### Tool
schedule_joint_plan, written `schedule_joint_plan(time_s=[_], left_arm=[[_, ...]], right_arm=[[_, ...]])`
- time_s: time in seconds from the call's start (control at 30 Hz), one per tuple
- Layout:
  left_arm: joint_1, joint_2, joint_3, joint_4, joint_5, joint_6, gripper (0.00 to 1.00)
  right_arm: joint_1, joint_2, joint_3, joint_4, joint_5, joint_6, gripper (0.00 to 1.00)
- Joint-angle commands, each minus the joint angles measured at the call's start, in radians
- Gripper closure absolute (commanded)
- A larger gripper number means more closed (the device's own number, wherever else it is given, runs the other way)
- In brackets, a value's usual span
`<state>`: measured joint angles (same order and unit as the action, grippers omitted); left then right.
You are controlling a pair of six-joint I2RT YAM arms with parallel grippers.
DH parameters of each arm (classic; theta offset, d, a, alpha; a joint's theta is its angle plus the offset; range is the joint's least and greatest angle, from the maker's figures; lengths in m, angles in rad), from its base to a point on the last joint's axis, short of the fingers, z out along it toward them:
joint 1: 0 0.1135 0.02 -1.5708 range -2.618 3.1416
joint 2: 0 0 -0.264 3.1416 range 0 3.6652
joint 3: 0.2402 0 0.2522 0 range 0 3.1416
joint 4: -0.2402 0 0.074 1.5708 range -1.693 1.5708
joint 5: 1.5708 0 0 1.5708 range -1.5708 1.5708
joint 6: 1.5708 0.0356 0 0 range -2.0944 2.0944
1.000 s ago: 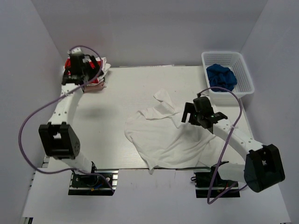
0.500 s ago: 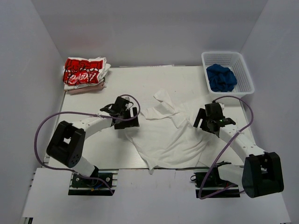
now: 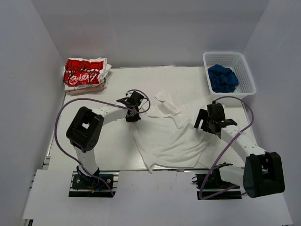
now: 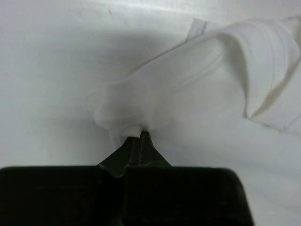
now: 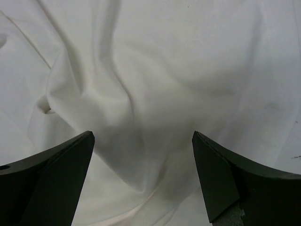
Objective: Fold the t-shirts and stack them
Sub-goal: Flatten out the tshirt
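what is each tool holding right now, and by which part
The left tool is shut on the plain white t-shirt, pinching a bunched fold at its left edge. The right tool hangs open over the same shirt, holding nothing.

White arms (image 3: 111, 115), black joints (image 3: 84, 128), purple cables (image 3: 57, 129).

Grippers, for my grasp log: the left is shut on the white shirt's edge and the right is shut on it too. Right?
No: the right gripper stands open above the white shirt, per the right wrist view. The left gripper is shut on its edge.
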<state>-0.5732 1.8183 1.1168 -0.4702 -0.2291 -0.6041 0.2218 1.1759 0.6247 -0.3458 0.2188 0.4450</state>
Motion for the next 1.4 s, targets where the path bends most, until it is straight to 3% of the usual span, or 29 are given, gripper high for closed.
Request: schedule_joint_plan(time_s=[0.0, 0.1, 0.33, 0.4, 0.43, 0.47, 0.5, 0.6, 0.77, 0.83, 0.97, 1.13, 1.23, 1.3, 1.33, 1.37], left_arm=[[0.039, 0.134, 0.058, -0.077, -0.206, -0.028, 1.0], [0.082, 0.225, 0.225, -0.126, -0.315, -0.039, 1.0], [0.205, 0.449, 0.691, -0.232, -0.269, 0.081, 1.0], [0.216, 0.449, 0.739, -0.242, -0.23, 0.113, 0.74], [0.216, 0.405, 0.739, -0.242, -0.213, 0.113, 0.53], [0.216, 0.374, 0.698, -0.242, -0.202, 0.113, 0.15], [0.216, 0.331, 0.654, -0.231, -0.202, 0.113, 0.0], [0.207, 0.098, 0.407, -0.173, -0.174, 0.064, 0.0], [0.196, -0.31, -0.086, -0.13, -0.133, -0.101, 0.0], [0.187, -0.46, -0.191, -0.13, -0.087, -0.156, 0.0], [0.187, -0.615, -0.423, -0.108, 0.055, -0.187, 0.0], [0.162, -0.672, -0.589, 0.057, 0.252, -0.187, 0.0], [0.124, -0.619, -0.607, 0.126, 0.28, -0.178, 0.02], [0.101, -0.552, -0.607, 0.159, 0.261, -0.178, 0.05], [0.101, -0.527, -0.607, 0.168, 0.252, -0.178, 0.07], [0.09, -0.504, -0.607, 0.168, 0.243, -0.178, 0.1]], right_arm=[[-0.006, -0.01, 0.0, 0.044, -0.036, -0.038, 0.1], [-0.006, -0.007, 0.004, 0.059, -0.047, -0.057, 0.1], [-0.004, 0.036, 0.053, 0.021, -0.038, -0.078, 0.1], [-0.002, 0.042, 0.064, 0.007, -0.038, -0.086, 0.1], [0.001, 0.041, 0.067, -0.001, -0.05, -0.091, 0.1], [0.001, 0.036, 0.07, -0.005, -0.067, -0.095, 0.1], [0.005, 0.028, 0.072, -0.025, -0.141, -0.11, 0.1], [0.056, -0.01, 0.049, -0.047, -0.208, -0.153, 0.1], [0.319, -0.058, 0.035, -0.139, -0.269, -0.158, 0.1], [0.41, -0.047, 0.021, -0.156, -0.254, -0.128, 0.1], [0.606, 0.01, 0.001, -0.147, -0.227, -0.086, 0.1], [0.702, 0.062, -0.014, -0.176, -0.125, -0.017, 0.11], [0.726, 0.053, -0.029, -0.176, -0.09, 0.017, 0.14], [0.737, 0.057, -0.046, -0.179, -0.066, 0.032, 0.24], [0.737, 0.068, -0.046, -0.179, -0.062, 0.032, 0.24], [0.743, 0.076, -0.048, -0.177, -0.061, 0.044, 0.33]])
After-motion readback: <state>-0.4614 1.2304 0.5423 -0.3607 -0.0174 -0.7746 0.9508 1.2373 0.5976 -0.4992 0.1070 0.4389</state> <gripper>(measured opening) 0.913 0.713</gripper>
